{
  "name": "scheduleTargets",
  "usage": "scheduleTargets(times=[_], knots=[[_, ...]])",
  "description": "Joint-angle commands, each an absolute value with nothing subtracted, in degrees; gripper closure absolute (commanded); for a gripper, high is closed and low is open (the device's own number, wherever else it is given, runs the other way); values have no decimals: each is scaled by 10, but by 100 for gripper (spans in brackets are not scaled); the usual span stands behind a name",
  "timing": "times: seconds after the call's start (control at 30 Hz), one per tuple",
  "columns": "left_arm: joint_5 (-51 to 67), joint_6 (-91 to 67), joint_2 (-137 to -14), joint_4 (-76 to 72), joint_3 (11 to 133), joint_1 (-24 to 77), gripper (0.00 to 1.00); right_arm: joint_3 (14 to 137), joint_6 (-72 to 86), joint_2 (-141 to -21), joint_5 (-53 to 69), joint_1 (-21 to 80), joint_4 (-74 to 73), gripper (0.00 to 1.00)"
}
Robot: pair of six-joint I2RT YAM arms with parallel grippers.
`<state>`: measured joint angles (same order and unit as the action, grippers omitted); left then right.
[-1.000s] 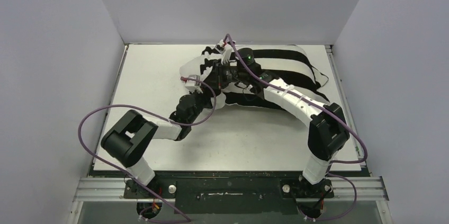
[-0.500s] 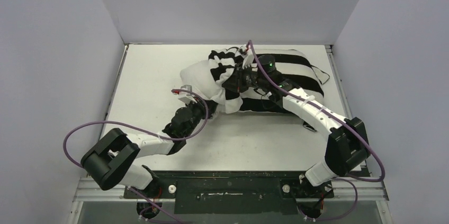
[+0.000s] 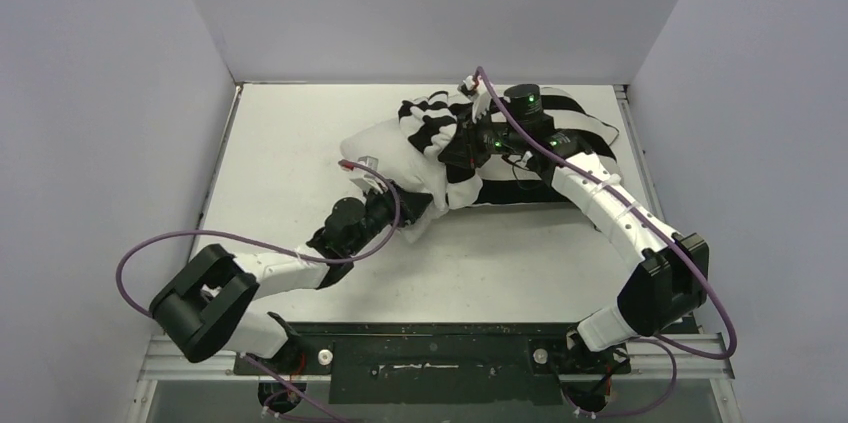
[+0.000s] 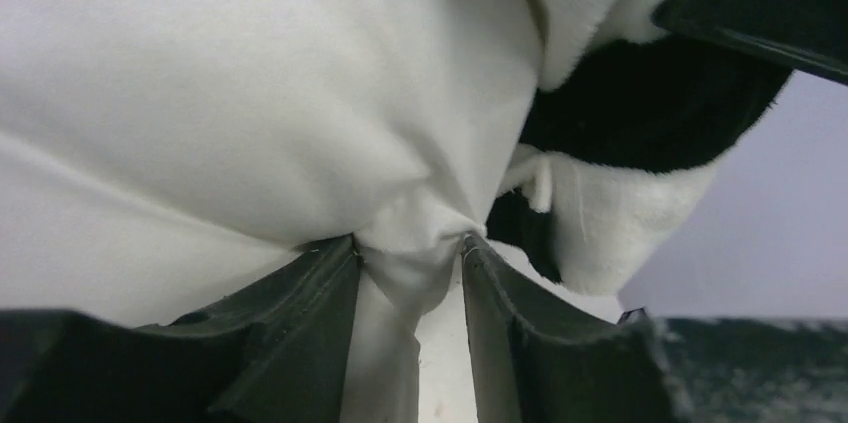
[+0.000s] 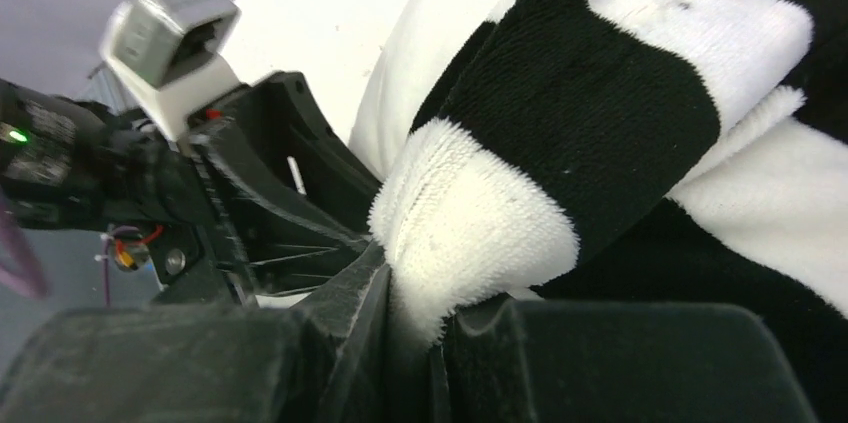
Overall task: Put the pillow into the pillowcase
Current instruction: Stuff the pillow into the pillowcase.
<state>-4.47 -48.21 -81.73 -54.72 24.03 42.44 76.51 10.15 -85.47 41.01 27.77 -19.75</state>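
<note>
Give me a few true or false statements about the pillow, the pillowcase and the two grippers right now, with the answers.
1. The right gripper is pinched shut on the edge of the pillowcase. True.
2. The pillow is fully inside the pillowcase. False: its left end sticks out bare.
3. White pillow fabric sits between the fingers of the left gripper. True.
4. The pillowcase is plain blue. False: it has broad black and white stripes.
</note>
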Motion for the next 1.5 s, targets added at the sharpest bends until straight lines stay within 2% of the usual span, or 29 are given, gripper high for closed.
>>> scheduleTargets(times=[0.0,0.1,0.2,0.43,0.6,0.77,0.8,0.83,0.87,0.93,0.97,1.07,1.13,1.2,1.3,1.33,1.47], knots=[[35,-365,-702,-343,342,428,58,826,5,-815,479,257,-261,98],[10,-228,-631,-219,377,428,56,826,-15,-820,522,246,-278,99],[13,-67,-595,-190,394,426,55,824,-34,-826,544,244,-290,99],[95,254,-657,-134,474,424,47,828,-32,-823,575,243,-294,99],[96,331,-733,-179,512,424,44,833,-17,-809,597,242,-279,98],[93,319,-808,-309,524,425,42,837,17,-807,622,241,-254,98],[95,318,-822,-322,531,426,44,834,31,-804,623,240,-240,98],[100,309,-834,-336,538,426,50,829,48,-801,622,240,-222,98],[103,301,-843,-352,544,425,61,823,69,-795,622,238,-207,97],[98,284,-856,-374,553,426,90,814,98,-787,627,238,-176,95],[86,264,-861,-391,556,425,100,809,113,-783,628,237,-158,92],[-7,151,-859,-460,556,416,100,793,157,-765,588,234,-132,81],[-14,48,-849,-465,567,386,100,789,193,-742,530,231,-133,70],[-6,-76,-847,-418,602,345,100,789,227,-707,476,230,-141,51],[-4,-225,-873,-265,699,295,100,762,284,-639,405,231,-124,21],[-1,-255,-881,-229,724,284,100,754,299,-618,383,231,-113,15],[35,-422,-908,-178,763,242,100,706,300,-573,317,237,-116,2]])
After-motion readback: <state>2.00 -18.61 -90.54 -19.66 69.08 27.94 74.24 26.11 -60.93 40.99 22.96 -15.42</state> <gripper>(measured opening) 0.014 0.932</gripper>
